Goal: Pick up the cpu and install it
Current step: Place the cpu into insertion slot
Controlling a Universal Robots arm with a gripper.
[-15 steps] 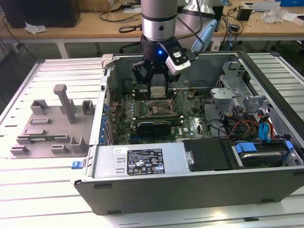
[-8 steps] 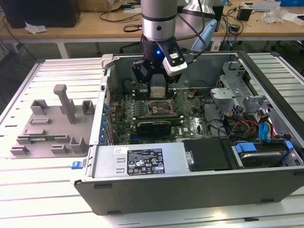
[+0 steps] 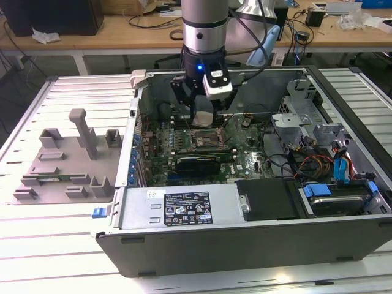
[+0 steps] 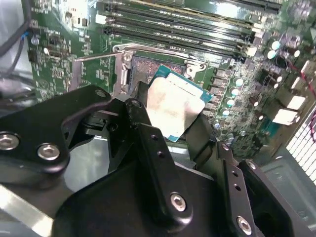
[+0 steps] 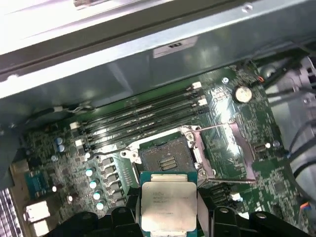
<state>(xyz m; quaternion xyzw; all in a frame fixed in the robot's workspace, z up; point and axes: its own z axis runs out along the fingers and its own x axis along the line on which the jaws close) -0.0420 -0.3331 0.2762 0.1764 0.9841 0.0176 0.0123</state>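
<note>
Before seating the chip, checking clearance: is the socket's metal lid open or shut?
Open: the hinged metal lid is swung aside, dark square socket bare.

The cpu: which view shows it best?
The first wrist view: the cpu shows its silvery top nearly face-on, held between the jaws near the open socket. The second wrist view shows the cpu at an angle, partly behind the jaws. In the exterior view it is too small to tell.

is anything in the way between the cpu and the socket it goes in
Nothing visible. The hand grips the cpu close to the socket. The frame is swung open to one side, and the socket lies bare, with no cable or part across it.
</note>
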